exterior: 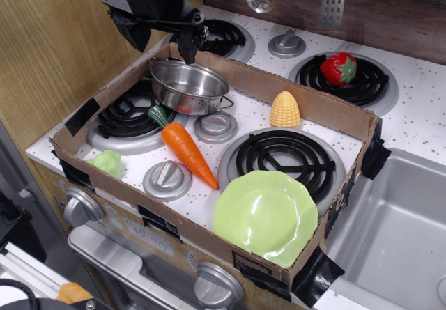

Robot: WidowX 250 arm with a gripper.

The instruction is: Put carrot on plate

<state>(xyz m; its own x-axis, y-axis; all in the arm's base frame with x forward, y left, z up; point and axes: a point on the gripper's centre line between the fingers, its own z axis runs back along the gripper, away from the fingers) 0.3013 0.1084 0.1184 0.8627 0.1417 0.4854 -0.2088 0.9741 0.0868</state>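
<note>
So we've got a toy stove top point(390, 125) fenced in by a taped cardboard wall point(306, 104), and the carrot point(187, 148) lies flat just left of the plate point(266, 216), near it, tip toward the plate. Farther up-left from the plate sits a steel pot point(189, 86), and the gripper point(187, 45) hangs above the pot's back rim holding nothing, and it's mostly open.

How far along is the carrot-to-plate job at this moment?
Nothing is done yet. The glossy orange toy carrot lies on the stovetop between burners, apart from the empty light green scalloped plate. The black gripper hovers above the steel pot, holding nothing. Grasping, carrying and placing remain.
</note>
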